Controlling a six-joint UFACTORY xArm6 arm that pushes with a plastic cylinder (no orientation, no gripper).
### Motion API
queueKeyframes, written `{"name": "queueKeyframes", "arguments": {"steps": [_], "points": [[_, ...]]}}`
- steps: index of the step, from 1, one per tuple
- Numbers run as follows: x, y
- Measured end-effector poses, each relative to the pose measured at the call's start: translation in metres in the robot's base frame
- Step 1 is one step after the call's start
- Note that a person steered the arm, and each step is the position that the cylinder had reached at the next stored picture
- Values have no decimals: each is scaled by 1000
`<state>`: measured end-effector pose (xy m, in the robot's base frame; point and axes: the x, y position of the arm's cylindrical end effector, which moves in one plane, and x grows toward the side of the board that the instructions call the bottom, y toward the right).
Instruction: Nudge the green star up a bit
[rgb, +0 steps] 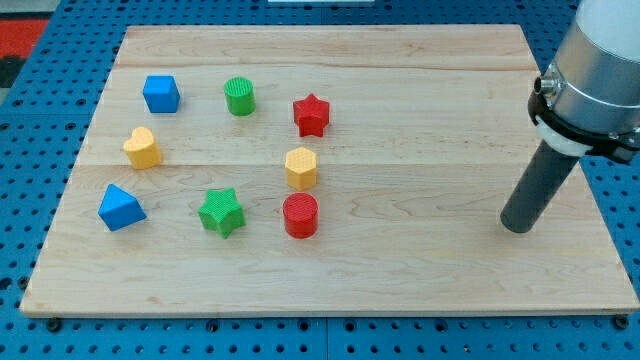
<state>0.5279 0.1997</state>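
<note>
The green star (221, 212) lies on the wooden board (400, 270) at the lower left of the block group. My tip (516, 226) rests on the board far to the star's right, near the board's right edge, touching no block. The red cylinder (300, 215) stands between the star and my tip, just right of the star. The blue triangular block (120, 207) lies to the star's left.
Above the star are a yellow heart-shaped block (143, 147), a blue cube (160, 93), a green cylinder (239, 96), a red star (311, 115) and a yellow hexagonal block (301, 167). The arm's grey body (600, 70) fills the upper right corner.
</note>
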Motion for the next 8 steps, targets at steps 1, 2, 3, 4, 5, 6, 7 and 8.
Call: {"name": "queueKeyframes", "arguments": {"steps": [1,2,3,4,5,6,7,8], "points": [[3,4],[17,-3],[18,-28],[22,-36],[75,-59],[90,-92],[80,-169],[78,-215]]}}
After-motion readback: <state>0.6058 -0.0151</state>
